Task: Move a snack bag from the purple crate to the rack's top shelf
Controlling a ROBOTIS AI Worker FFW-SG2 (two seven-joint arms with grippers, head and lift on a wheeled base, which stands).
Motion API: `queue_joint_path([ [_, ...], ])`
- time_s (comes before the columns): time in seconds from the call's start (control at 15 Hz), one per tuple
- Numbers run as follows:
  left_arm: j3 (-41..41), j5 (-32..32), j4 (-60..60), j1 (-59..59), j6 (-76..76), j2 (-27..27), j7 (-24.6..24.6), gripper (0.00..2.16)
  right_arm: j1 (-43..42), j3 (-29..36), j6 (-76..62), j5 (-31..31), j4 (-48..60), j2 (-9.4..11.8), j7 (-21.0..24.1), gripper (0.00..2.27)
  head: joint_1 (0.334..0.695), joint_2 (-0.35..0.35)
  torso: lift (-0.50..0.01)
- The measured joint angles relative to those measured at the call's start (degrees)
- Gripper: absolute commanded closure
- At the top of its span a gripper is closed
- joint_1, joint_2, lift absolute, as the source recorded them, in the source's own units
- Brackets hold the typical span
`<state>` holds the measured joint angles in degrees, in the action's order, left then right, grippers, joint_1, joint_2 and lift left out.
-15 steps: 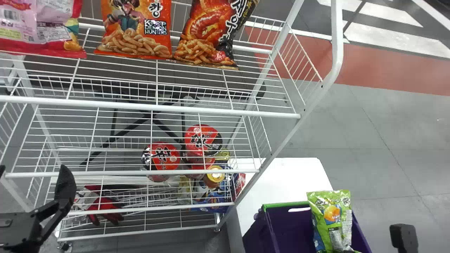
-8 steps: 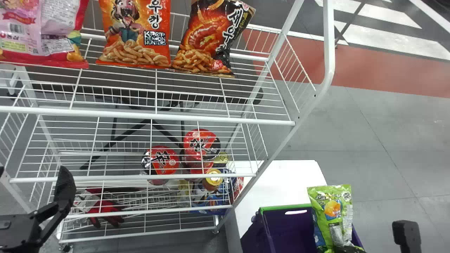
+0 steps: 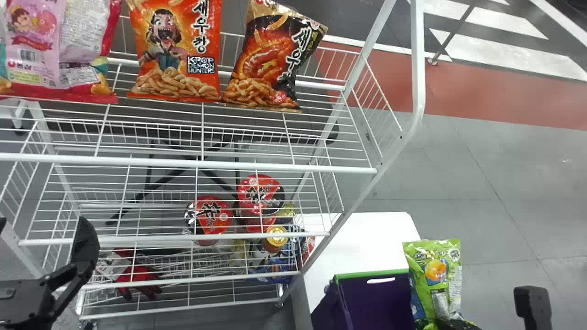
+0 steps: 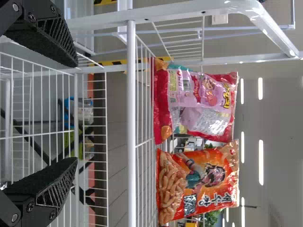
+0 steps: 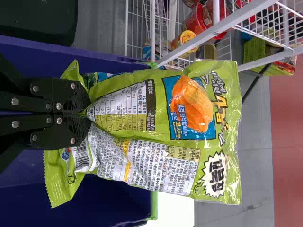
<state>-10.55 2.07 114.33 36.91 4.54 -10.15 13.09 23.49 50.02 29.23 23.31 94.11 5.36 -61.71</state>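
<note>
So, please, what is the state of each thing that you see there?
Right pincer, shut on the green bag
Left pincer, open, holding nothing
Green bag, looks unopened, held near one end
Purple crate, open on top
Pink bag, standing on the top shelf
Orange bag, standing beside it
Black bag, standing, slightly tilted
Red tubs, covered

1. I see lime green on the snack bag (image 5: 109,94), with an orange snack picture over blue and a white starburst.
2. My crate (image 3: 376,302) is deep purple, edged bright green.
3. The rack (image 3: 418,68) is plain white.
4. I get a pink-and-red bag (image 3: 59,46), an orange bag (image 3: 176,50) and a black, gold and fiery-red bag (image 3: 270,59).
5. I read grey floor (image 3: 481,165), banded brick red.
</note>
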Motion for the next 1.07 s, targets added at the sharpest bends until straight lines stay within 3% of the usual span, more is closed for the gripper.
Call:
queue_joint_path([
  [1.07,0.39,0.46,-1.0,-0.91,-0.11,0.04,-0.17,0.11,-1.75,-0.68,4.24,1.65,2.64,-0.17,-1.01,1.92,0.695,-0.35,-0.032],
])
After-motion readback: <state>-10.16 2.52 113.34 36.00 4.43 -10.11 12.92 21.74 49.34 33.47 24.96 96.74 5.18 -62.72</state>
